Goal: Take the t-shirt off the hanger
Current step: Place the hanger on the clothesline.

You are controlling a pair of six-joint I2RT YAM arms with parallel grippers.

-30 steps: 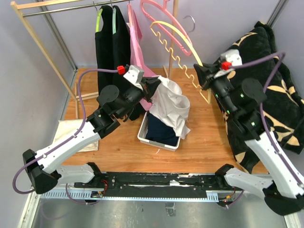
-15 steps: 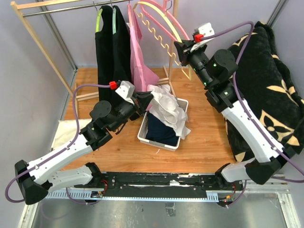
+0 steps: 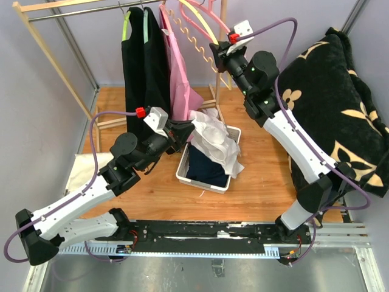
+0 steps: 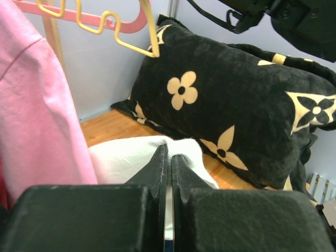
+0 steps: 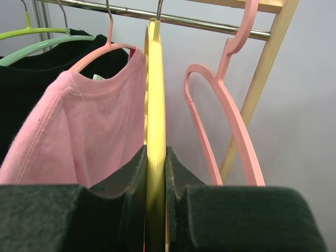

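Right gripper (image 5: 156, 157) clamped on yellow hanger (image 5: 156, 79), long axis pointing straight ahead, up to rail (image 5: 210, 25). Left gripper (image 4: 168, 152) pinched white t-shirt (image 4: 126, 160), just above bin (image 3: 182, 172).

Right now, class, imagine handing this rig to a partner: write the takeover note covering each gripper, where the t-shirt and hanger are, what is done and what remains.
Left gripper: shut on a fold of the white t-shirt, which drapes over the white bin.
Right gripper: shut on the bare yellow hanger, up at the rail beside the pink shirt.
Done: t-shirt is off the hanger.
Left: probably release the shirt into the bin; whether the hanger's hook sits on the rail, I cannot tell.
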